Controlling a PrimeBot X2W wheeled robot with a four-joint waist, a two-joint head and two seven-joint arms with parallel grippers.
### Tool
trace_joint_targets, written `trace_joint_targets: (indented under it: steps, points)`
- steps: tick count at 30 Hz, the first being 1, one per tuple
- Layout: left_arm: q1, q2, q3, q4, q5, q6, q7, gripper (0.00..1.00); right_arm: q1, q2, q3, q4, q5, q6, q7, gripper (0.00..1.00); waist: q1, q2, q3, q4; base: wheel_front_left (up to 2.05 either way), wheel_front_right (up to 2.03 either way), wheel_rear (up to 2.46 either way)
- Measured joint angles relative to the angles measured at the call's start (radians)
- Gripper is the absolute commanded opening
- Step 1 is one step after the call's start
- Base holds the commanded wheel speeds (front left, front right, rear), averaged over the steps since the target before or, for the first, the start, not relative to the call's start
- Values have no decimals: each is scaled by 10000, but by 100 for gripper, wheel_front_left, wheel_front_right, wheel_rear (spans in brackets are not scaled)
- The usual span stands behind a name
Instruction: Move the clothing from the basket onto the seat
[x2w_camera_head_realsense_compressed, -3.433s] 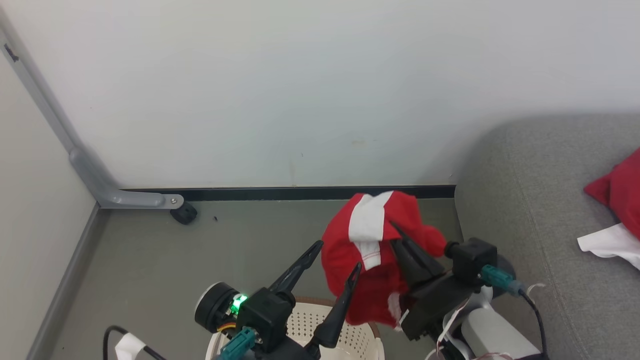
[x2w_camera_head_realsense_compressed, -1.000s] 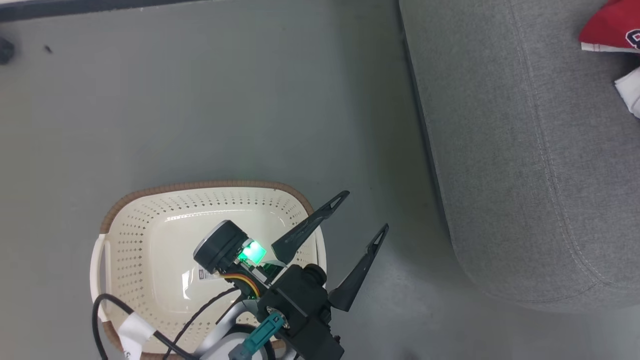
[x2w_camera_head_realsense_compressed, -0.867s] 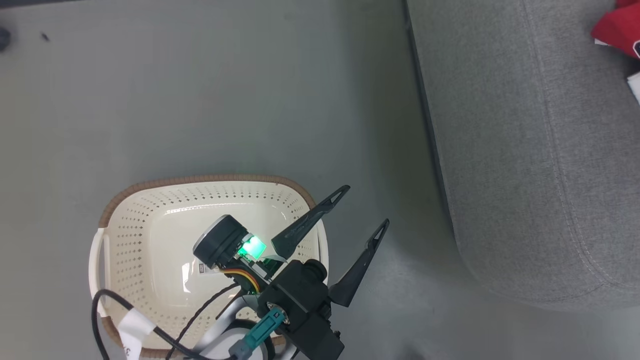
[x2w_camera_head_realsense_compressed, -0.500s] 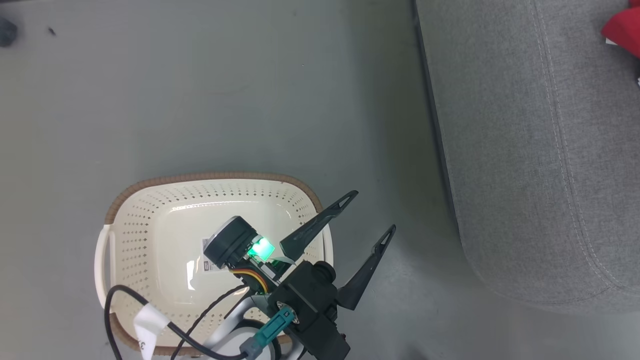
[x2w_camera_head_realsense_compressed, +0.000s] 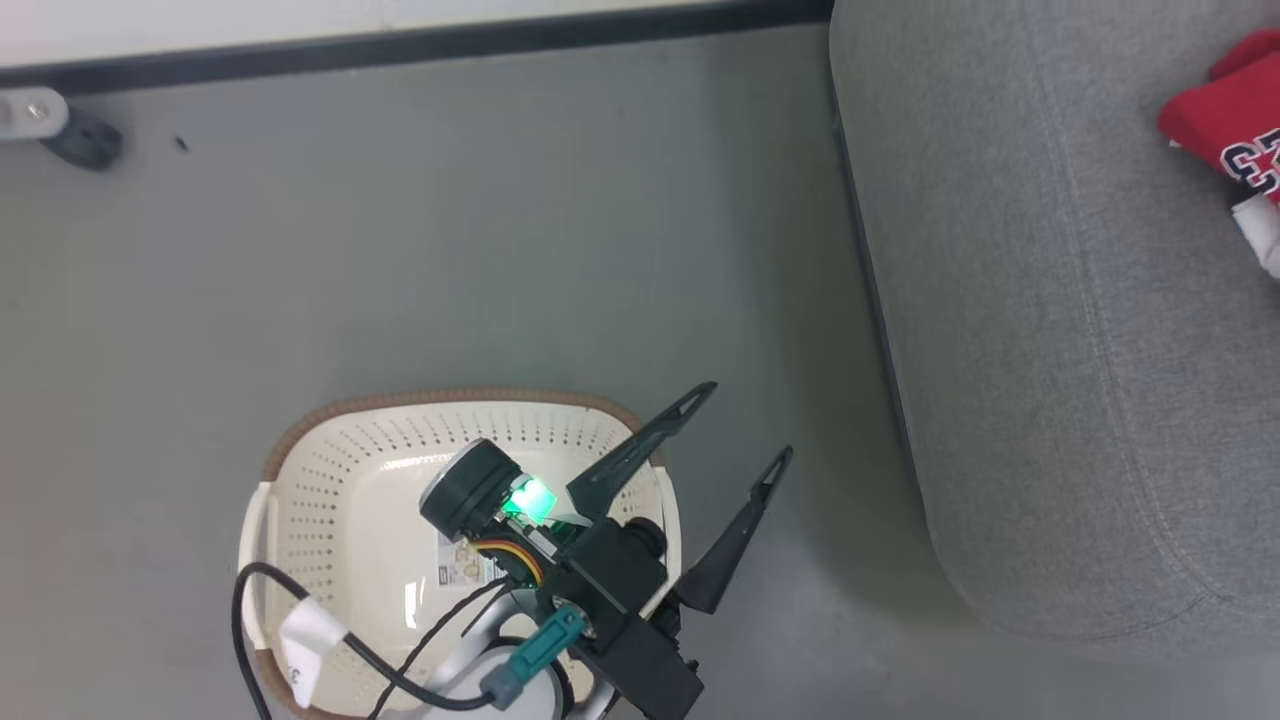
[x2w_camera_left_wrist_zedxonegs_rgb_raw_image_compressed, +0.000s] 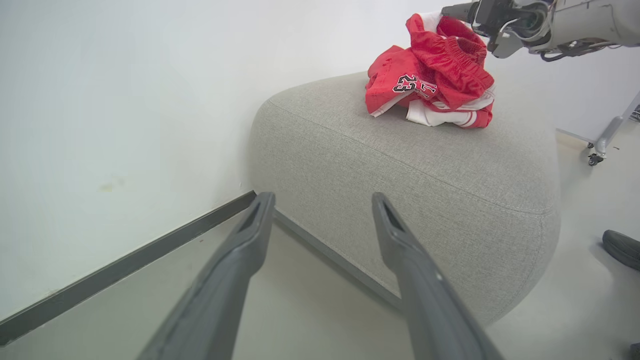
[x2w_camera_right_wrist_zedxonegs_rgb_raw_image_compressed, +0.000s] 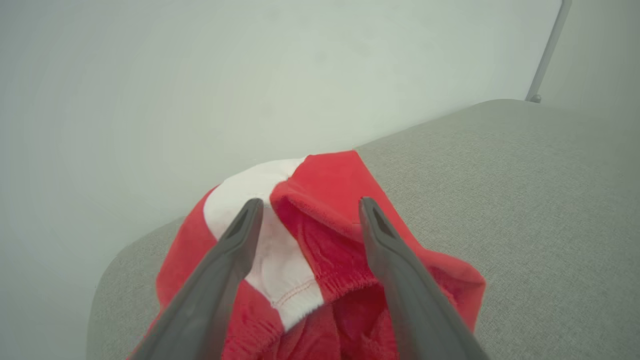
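Held the left gripper (x2w_camera_head_realsense_compressed: 743, 422) over the right edge of the basket (x2w_camera_head_realsense_compressed: 340, 480) on the grey floor (x2w_camera_head_realsense_compressed: 450, 250) near the seat (x2w_camera_head_realsense_compressed: 1050, 350), with both fingers spread wide and nothing between them. Had the right gripper (x2w_camera_right_wrist_zedxonegs_rgb_raw_image_compressed: 310, 202) down at the clothing (x2w_camera_left_wrist_zedxonegs_rgb_raw_image_compressed: 430, 85), fingers parted to either side of a red-and-white fold and not clenched on it. Found the clothing heaped on top of the seat, well apart from the basket, with the number 23 showing.

Bright even light, soft shadows, sharp focus.
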Motion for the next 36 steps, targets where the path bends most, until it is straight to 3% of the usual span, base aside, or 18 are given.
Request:
trace_joint_targets:
  steps: [11,18,23,36]
  points:
    - [790,-52,397,957,-462,280,-556,100,1063,635,616,-232,-579,173,-253,100,-1,-3,-1525,197,0,0,0]
    - [1494,-58,823,1292,-832,610,-734,100,2344,1570,1133,-819,-771,272,-267,100,-1,-2,-2526,362,0,0,0]
    - [2084,-40,1095,1346,-943,809,-809,100,3512,2268,1450,-1505,-1060,351,-267,100,-2,-3,-3233,503,0,0,0]
    - [2761,79,2192,1327,-1421,1091,-905,100,5650,3267,1887,-3858,-1360,349,-267,100,-1,-2,-4227,1074,0,0,0]
